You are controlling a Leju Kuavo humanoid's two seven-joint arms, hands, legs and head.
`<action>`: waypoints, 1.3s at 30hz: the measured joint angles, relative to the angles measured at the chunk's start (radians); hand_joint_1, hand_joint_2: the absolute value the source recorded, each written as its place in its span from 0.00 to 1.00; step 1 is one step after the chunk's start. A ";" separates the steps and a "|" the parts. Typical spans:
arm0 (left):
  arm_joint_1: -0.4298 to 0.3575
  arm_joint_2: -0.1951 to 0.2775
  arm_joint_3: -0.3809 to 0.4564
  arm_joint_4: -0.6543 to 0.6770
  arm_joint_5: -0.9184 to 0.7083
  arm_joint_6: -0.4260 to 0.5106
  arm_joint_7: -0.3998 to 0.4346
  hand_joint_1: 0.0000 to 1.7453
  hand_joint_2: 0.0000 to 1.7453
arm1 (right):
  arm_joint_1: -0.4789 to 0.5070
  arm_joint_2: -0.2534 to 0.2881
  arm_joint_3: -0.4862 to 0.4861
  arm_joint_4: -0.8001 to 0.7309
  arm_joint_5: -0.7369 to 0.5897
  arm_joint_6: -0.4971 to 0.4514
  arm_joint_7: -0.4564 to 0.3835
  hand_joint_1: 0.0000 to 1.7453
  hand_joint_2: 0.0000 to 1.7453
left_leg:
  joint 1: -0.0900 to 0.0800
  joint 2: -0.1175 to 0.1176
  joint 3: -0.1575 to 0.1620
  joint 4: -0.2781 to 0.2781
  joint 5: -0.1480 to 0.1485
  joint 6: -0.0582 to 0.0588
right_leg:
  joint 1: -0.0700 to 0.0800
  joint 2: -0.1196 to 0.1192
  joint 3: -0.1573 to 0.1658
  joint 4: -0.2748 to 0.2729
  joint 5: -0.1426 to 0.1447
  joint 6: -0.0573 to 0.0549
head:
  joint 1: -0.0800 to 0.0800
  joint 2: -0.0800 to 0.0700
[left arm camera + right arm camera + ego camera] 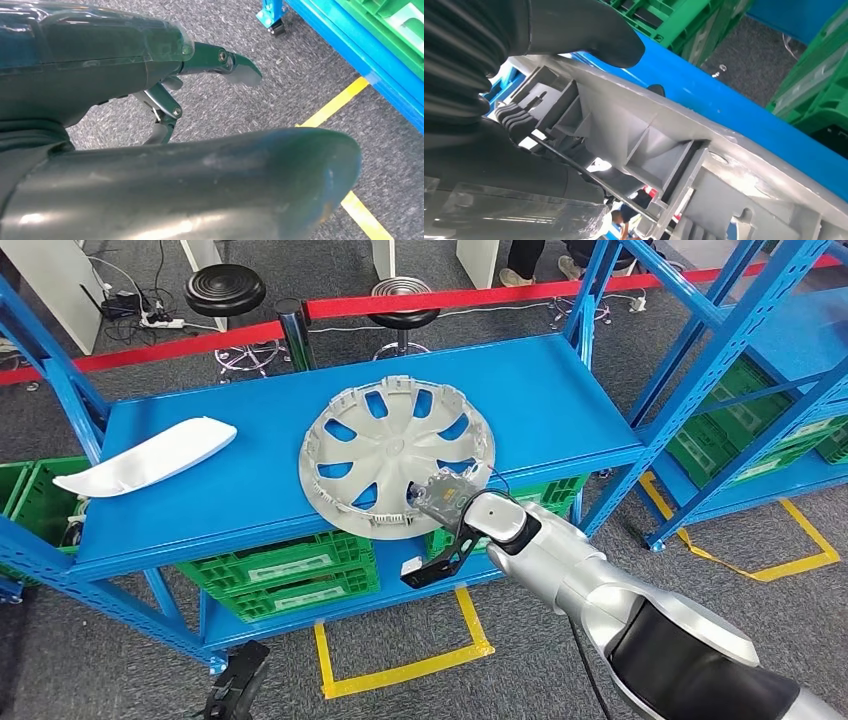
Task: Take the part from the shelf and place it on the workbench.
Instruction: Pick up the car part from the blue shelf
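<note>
A: Start at the fingers. What does the right hand have?

B: It holds the near rim of the hubcap. In the right wrist view the thumb lies over one face of the rim and the dark fingers curl against the ribbed clips on the other face, so the rim is pinched between them.

A: And where is the hubcap itself?

B: It reaches away from those fingers across the top board of the blue shelf, with the gripped edge at the board's front lip. Whether that edge is raised off the board, I cannot tell.

A: The other hand?

B: The left hand hangs low over grey carpet near yellow floor tape, fingers loosely apart, holding nothing.

A: Anything else out from the grip?

B: A long white trim piece lies well off to the side on the same board; green crates sit on the level beneath.

A: So how far along?

B: I'd judge early. The grip looks made; lifting, carrying and setting down on the workbench all remain.
</note>
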State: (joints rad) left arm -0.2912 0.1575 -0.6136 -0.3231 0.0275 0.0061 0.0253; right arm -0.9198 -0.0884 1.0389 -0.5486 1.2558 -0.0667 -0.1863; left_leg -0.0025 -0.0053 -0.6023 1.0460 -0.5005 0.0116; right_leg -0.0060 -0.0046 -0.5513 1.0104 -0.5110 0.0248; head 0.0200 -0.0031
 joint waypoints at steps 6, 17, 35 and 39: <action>-0.002 0.000 0.000 0.000 0.000 -0.001 -0.002 0.00 0.00 | -0.001 0.002 -0.010 -0.001 -0.013 -0.023 -0.014 1.00 1.00 | 0.000 0.002 0.000 0.000 0.000 0.000 | 0.000 0.000 0.000 0.000 0.000 0.000 | 0.000 0.000; -0.019 0.000 0.000 0.000 -0.008 -0.016 -0.008 0.00 0.00 | -0.040 0.028 -0.080 -0.032 -0.088 -0.051 -0.020 1.00 1.00 | 0.000 0.009 0.000 0.000 0.000 0.000 | 0.000 0.004 -0.001 0.001 0.000 0.000 | 0.000 0.000; -0.035 -0.002 0.000 -0.001 -0.016 -0.025 -0.024 0.00 1.00 | -0.080 0.049 -0.173 -0.098 -0.111 -0.053 -0.035 1.00 1.00 | 0.000 0.009 0.000 0.000 -0.001 -0.001 | 0.000 0.005 -0.001 0.000 0.000 0.000 | 0.000 0.000; -0.040 -0.002 0.000 -0.002 -0.021 -0.031 -0.031 0.00 1.00 | -0.092 0.057 -0.187 -0.124 -0.119 -0.046 -0.042 1.00 1.00 | 0.000 0.009 0.000 0.000 -0.001 -0.001 | 0.000 0.005 -0.001 0.000 0.000 0.000 | 0.000 0.000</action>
State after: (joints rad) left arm -0.3308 0.1553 -0.6134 -0.3246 0.0060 -0.0252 -0.0055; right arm -1.0118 -0.0310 0.8517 -0.6726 1.1368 -0.1124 -0.2279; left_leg -0.0024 0.0035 -0.6026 1.0459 -0.5013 0.0109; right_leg -0.0058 0.0005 -0.5526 1.0107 -0.5109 0.0248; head 0.0200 -0.0031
